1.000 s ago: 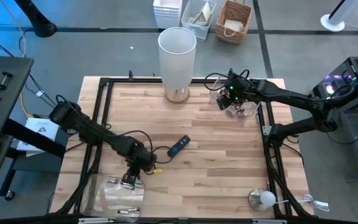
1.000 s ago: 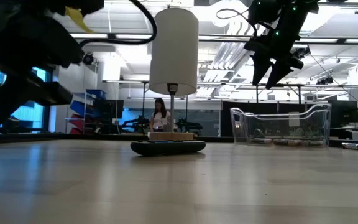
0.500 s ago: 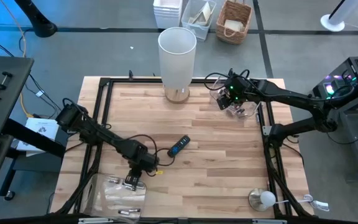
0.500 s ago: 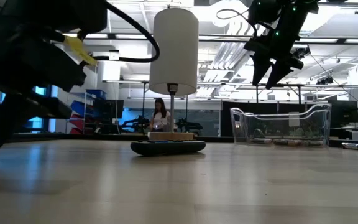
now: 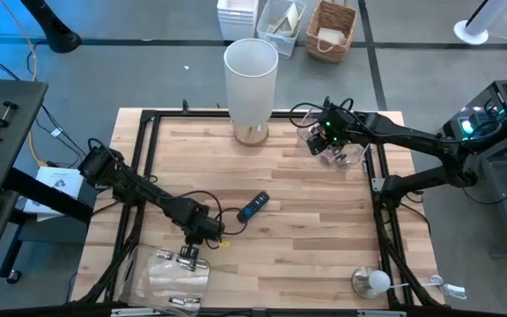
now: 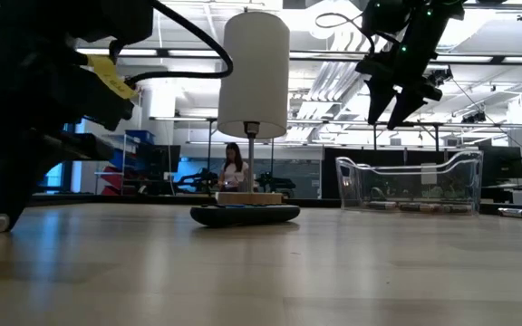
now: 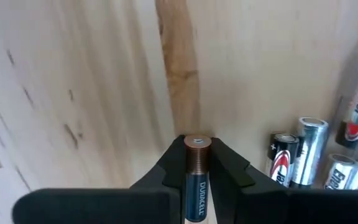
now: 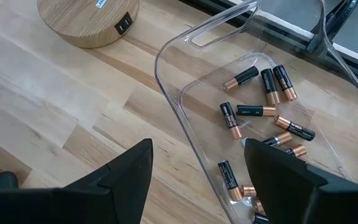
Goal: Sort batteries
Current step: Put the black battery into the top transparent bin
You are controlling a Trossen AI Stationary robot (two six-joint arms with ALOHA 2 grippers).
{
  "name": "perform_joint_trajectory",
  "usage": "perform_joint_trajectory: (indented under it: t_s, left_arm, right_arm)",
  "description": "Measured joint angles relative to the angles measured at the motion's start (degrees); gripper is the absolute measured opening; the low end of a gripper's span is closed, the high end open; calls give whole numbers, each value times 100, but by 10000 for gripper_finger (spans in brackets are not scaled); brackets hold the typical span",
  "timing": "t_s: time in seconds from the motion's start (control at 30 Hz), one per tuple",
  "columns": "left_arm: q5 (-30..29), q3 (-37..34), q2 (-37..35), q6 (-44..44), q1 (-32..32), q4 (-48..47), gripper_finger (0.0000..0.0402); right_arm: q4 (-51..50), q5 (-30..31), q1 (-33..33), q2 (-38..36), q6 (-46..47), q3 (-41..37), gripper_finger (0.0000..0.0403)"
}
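My left gripper (image 5: 188, 255) is at the table's near-left, over a clear tray (image 5: 176, 271), and is shut on a black, copper-topped battery (image 7: 196, 177). Silvery-grey batteries (image 7: 303, 155) lie beside it in the left wrist view. My right gripper (image 5: 327, 141) hangs open above a second clear tray (image 8: 185, 118) at the far right. Several copper-and-black batteries (image 8: 263, 112) lie on that tray's floor. In the low view the right gripper (image 6: 397, 91) is well above this tray (image 6: 408, 186). My left gripper pinches the battery between its two fingers (image 7: 229, 171), coming from above and pointing down. The battery lies level across the fingers, and its copper end (image 7: 197, 149) points out sideways from between the fingertips. Whether that end touches anything, I cannot tell.
A white cylinder lamp (image 5: 251, 75) on a wooden base stands at the far edge. A flat black remote (image 5: 253, 207) lies mid-table. A small domed lamp (image 5: 372, 282) sits near the right corner. More batteries (image 5: 183, 301) lie by the near edge. A dark frame (image 5: 148, 123) rims the table.
My left arm has shifted a little toward the table's far side, and in the low view its gripper has come lower toward the table. My right gripper has kept still above its tray.
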Motion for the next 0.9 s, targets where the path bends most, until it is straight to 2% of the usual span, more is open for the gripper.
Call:
perform_joint_trajectory:
  t_s: [0.17, 0.3, 0.43, 0.57, 0.73, 0.9]
  left_arm:
    - [-292, -33, -296, 28, 8, -94, 29]
    - [-610, -31, -1007, 134, 148, -304, 29]
    - [-765, 16, -1875, 444, 632, -258, 29]
    - [-1089, 305, -2357, 840, 1359, 515, 29]
    - [-1003, 784, -2020, 1603, 2101, 2408, 29]
    - [-803, 1397, -866, 1912, 2556, 4194, 29]
  right_arm:
    - [-1, 0, 0, 0, -13, 0, 249]
    - [8, -20, 0, 0, -15, 0, 249]
    - [460, -643, -2, -82, -22, 0, 249]
    - [1669, -1427, 0, -429, 77, 0, 249]
    - [3030, -1664, 0, -955, 448, 0, 249]
    - [3504, -1717, 41, -1345, 495, 0, 249]
